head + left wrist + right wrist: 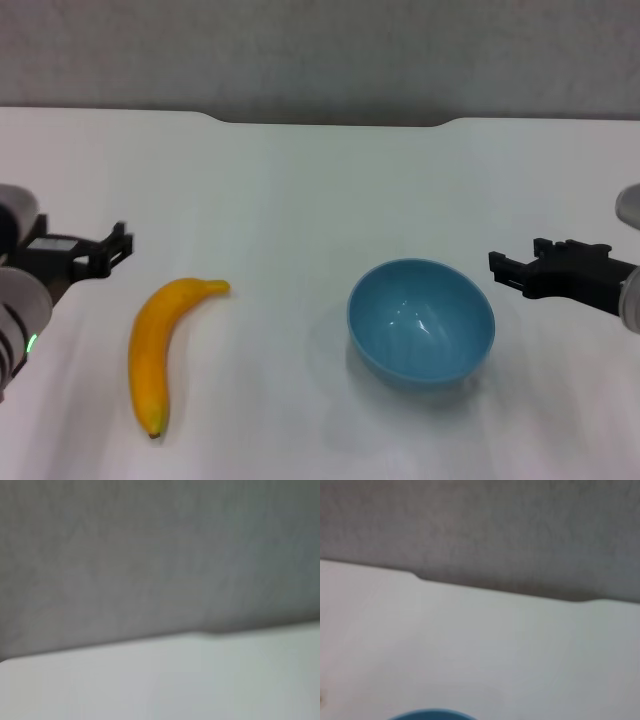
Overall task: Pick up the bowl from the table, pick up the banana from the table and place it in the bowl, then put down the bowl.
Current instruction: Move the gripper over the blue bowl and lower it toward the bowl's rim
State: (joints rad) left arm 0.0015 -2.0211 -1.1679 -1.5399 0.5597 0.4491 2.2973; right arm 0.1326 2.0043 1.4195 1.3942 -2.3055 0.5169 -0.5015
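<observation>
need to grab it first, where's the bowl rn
In the head view the bowl sits on the table, right of the banana, near the right gripper.

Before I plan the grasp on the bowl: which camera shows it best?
The head view: the whole bowl sits upright and empty on the table. The right wrist view catches only a sliver of its rim; the left wrist view shows none.

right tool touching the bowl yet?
Apart. The head view shows bare table between the right tool and the bowl rim; the tool sits off to the bowl's right side.
</observation>
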